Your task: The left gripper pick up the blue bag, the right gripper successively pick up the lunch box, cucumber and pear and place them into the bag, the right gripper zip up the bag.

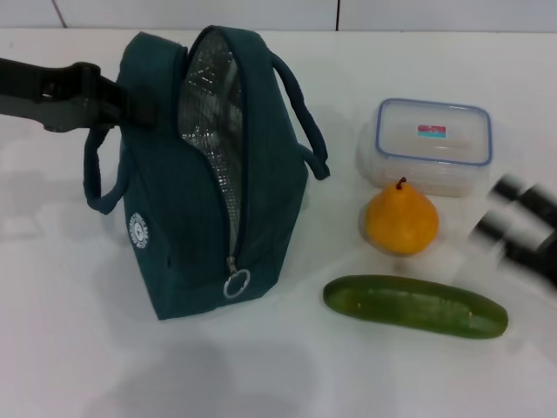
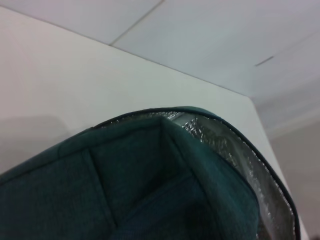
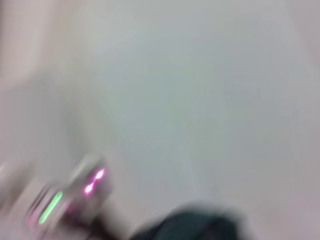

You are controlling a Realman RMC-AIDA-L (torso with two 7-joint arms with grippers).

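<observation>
blue bag (image 1: 187, 209) upright at the table's (image 1: 261, 374) left, zip mouth open upward, long axis near-to-far | left gripper (image 1: 130, 103) at its upper left edge, grip hidden | right gripper (image 1: 513, 226) blurred at right edge, opening unclear | cucumber (image 1: 416, 306) lies left-right, nearest | pear (image 1: 400, 220) stem up, touching lunch box (image 1: 433, 144) behind

Dark teal bag (image 1: 187, 235) with crinkled silver foil lining and round white logo, orange-yellow pear (image 1: 400, 221), dark green cucumber (image 1: 415, 306), clear lunch box (image 1: 432, 144) with blue-rimmed lid and red-and-teal sticker, white table (image 1: 78, 348)
</observation>
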